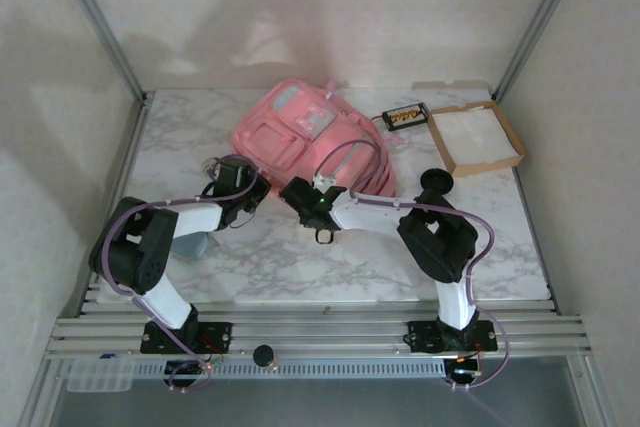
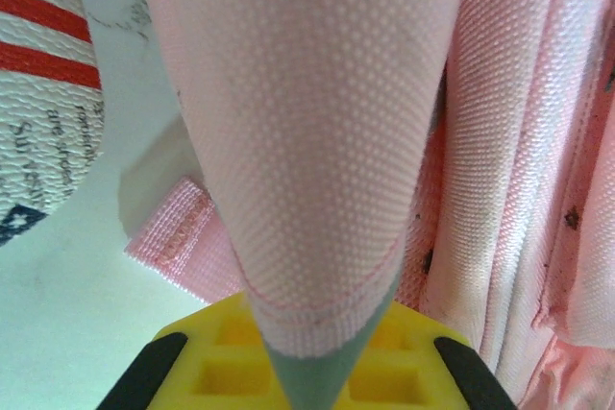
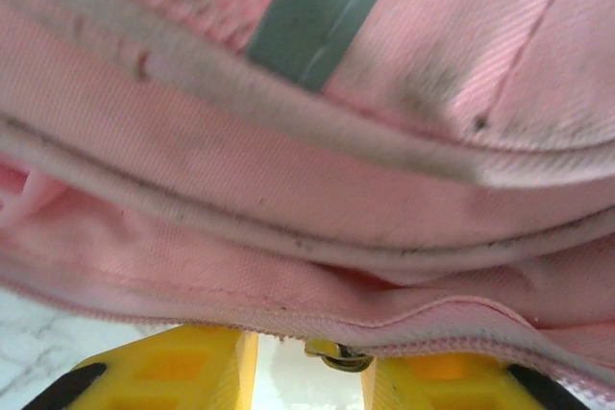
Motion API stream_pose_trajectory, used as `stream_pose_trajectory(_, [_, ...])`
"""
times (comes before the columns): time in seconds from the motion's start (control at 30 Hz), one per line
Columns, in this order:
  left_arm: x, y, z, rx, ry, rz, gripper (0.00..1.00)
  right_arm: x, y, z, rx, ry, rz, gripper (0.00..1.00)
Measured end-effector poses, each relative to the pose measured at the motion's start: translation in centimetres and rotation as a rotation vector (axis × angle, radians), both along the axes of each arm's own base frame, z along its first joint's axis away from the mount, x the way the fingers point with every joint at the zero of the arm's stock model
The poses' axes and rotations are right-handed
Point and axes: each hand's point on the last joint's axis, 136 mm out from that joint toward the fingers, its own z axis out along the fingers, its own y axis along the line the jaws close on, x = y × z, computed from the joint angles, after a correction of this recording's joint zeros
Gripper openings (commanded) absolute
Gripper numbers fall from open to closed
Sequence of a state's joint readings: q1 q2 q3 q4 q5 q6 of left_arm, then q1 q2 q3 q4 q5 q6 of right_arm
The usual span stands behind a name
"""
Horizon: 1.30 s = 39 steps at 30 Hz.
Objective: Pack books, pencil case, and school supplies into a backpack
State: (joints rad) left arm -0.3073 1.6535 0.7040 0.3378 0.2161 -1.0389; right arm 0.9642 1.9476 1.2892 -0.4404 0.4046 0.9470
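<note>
The pink backpack [image 1: 300, 132] lies at the middle back of the table. My left gripper [image 1: 243, 187] sits at its near left corner. In the left wrist view the left gripper [image 2: 309, 357] is shut on a pink mesh strap [image 2: 307, 141] with a grey-green underside, which rises from between the yellow fingers [image 2: 404, 362]. My right gripper [image 1: 300, 193] is at the backpack's near edge. In the right wrist view the right gripper [image 3: 307, 367] is open, and a metal zipper pull [image 3: 341, 357] hangs in the gap next to the right finger [image 3: 432, 376]. A small dark device [image 1: 405, 117] with an orange display lies to the right of the backpack.
A brown tray [image 1: 505, 127] with a white inside stands at the back right. A red-and-white striped fabric item [image 2: 38, 74] lies by the left gripper. Something grey-blue [image 1: 195, 243] rests under the left arm. Metal frame posts [image 1: 100, 22] flank the table.
</note>
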Motion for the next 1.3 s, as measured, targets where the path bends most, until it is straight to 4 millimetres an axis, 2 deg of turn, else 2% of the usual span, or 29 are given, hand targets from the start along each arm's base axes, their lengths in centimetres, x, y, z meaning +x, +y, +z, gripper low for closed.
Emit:
stream_pose_trajectory(0.3, [-0.2,-0.3,0.0,0.003,0.001,-0.010,0.00,-0.7,-3.1,0.4,0.022,-0.020,-0.043,0.21])
stream_pose_trajectory(0.73, [-0.2,-0.3,0.0,0.010,0.001,-0.016,0.00,-0.2,-2.8,0.4,0.028,-0.043,0.032,0.23])
stream_pose_trajectory(0.97, [-0.2,-0.3,0.0,0.013,0.000,-0.018,0.00,0.1,-2.8,-0.3,-0.033,-0.052,0.098,0.14])
stream_pose_trajectory(1.13, [-0.2,-0.3,0.0,0.018,0.000,-0.021,0.00,0.2,-2.7,-0.2,-0.059,-0.059,0.139,0.02])
stream_pose_trajectory(1.3, [-0.1,-0.2,0.2,0.036,0.012,-0.029,0.00,-0.2,-2.9,0.5,-0.045,-0.062,0.158,0.00])
